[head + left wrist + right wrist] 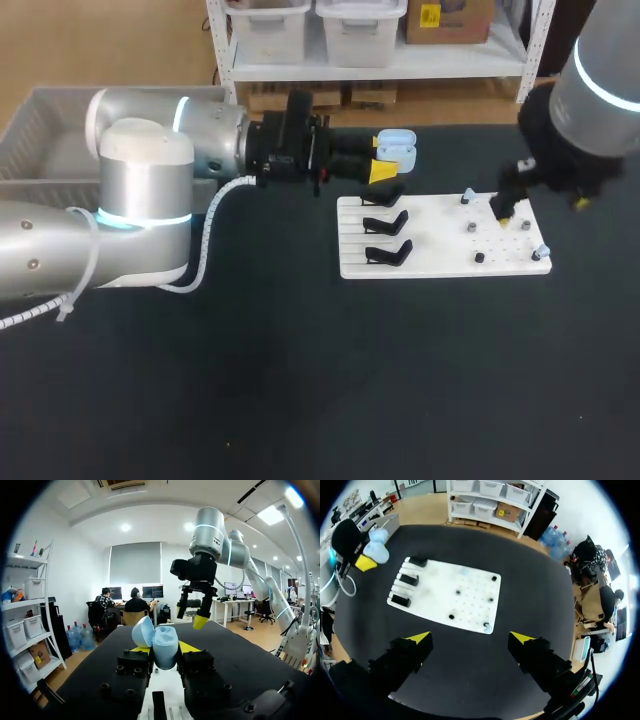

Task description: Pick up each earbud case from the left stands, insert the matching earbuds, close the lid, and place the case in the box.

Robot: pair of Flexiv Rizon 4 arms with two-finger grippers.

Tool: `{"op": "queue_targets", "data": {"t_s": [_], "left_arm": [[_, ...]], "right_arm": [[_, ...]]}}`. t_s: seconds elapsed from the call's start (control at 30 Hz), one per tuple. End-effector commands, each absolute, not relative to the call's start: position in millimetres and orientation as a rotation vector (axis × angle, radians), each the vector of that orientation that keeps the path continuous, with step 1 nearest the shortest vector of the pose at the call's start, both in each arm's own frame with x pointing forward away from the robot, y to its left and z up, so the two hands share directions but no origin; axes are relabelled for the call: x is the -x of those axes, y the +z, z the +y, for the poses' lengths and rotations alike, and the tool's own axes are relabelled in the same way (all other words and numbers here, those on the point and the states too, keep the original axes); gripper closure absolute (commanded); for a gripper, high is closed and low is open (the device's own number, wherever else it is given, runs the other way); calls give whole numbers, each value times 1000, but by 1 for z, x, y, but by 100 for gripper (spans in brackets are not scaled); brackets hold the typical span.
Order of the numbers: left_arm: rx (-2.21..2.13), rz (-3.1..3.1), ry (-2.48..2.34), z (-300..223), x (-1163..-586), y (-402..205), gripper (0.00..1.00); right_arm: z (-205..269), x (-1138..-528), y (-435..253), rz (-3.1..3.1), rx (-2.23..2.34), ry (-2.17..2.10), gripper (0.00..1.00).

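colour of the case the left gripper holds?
Light blue case; clearest in left wrist view.

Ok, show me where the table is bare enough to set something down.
The wide near stretch of table in front of the white board is bare. The board is crowded: black stands, earbuds, right hand over it.

Pale blue case (165, 647) of smooth satin plastic, matt black table (300, 400), white board (440, 262) smooth and matt, glossy black plastic stands (388, 253) at its 9 o'clock, left arm (150, 170) in satin silver, grey plastic box (40, 110) at 10 o'clock
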State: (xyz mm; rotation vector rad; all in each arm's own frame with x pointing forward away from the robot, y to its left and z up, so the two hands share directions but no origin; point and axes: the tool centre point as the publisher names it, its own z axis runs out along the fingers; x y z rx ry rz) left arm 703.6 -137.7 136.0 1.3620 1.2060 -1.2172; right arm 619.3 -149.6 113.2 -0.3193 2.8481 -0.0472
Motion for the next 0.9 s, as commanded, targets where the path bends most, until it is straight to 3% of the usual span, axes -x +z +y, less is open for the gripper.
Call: {"op": "queue_targets", "data": {"t_s": [0.03, 0.9], "left_arm": [[-1363, 1207, -1217, -138, -704, 136, 100], [-1363, 1207, -1217, -138, -704, 136, 100]], "right_arm": [[-160, -613, 106, 2880, 326, -15, 0], [-158, -600, 81, 2925, 436, 58, 0]]}}
